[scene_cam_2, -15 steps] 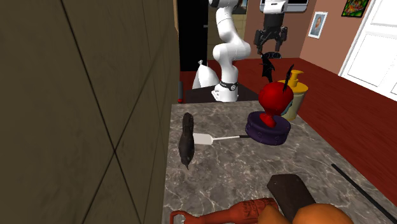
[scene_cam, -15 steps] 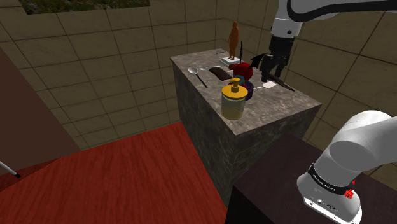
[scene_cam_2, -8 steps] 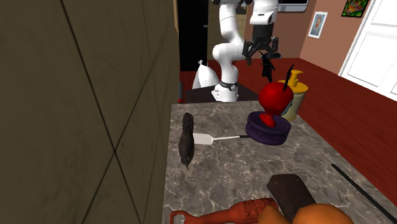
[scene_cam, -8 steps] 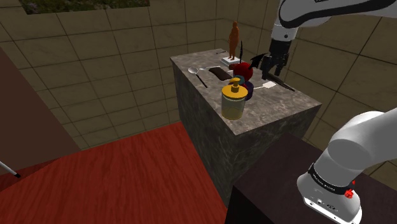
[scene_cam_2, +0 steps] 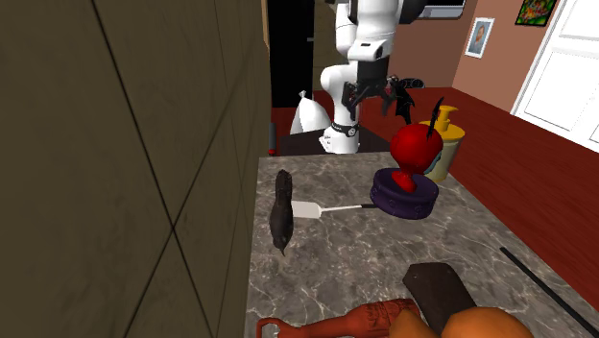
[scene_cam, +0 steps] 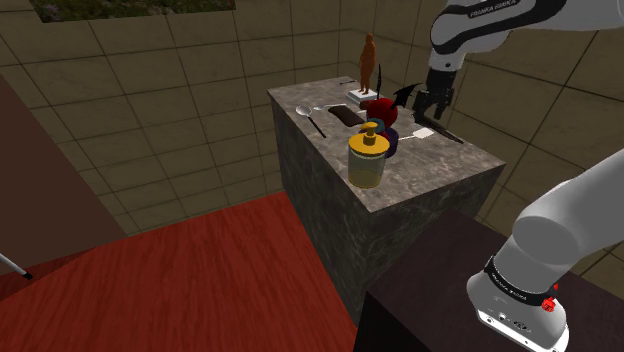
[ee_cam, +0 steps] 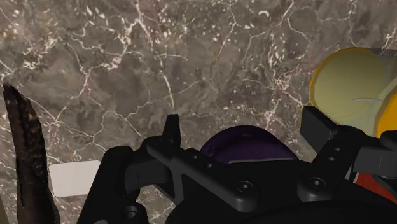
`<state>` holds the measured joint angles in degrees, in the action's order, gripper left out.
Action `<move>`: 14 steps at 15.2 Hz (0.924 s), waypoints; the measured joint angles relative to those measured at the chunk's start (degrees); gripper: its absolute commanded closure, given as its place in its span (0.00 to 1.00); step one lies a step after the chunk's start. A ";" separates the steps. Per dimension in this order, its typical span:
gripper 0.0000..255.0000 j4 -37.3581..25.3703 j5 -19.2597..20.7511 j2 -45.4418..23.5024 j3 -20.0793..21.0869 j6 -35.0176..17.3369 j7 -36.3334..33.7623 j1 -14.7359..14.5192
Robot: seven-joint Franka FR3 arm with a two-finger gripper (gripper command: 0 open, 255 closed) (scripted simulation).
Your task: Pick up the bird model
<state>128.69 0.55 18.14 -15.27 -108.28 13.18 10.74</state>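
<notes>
Marbled counter (scene_cam: 430, 165), red wood floor (scene_cam: 200, 280), olive tiled walls (scene_cam_2: 125, 144) (white door (scene_cam_2: 571, 77), 2nd ext. view's right).

Seen from the wrist, the gripper (ee_cam: 244, 125) covers most of a purple base (ee_cam: 242, 143) and one end of a white blade (ee_cam: 73, 178). The picture's edge cuts off the dark bird (ee_cam: 25, 159) and a yellow bottle (ee_cam: 350, 86). In the second exterior view, a reddish-brown thing (scene_cam_2: 370, 315) and an orange figure (scene_cam_2: 480, 325) at the bench's (scene_cam_2: 336, 250) near edge are cropped, their kind unclear.
</notes>
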 measured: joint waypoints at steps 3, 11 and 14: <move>0.00 -3.60 -0.94 -6.00 -2.52 -2.08 2.75 0.92; 0.00 -13.88 -5.90 -21.28 -7.21 -5.50 9.49 3.98; 0.00 -19.05 -8.40 -27.26 -8.54 -5.34 12.52 6.11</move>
<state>109.64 -7.85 -9.12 -23.81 -113.61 25.70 16.85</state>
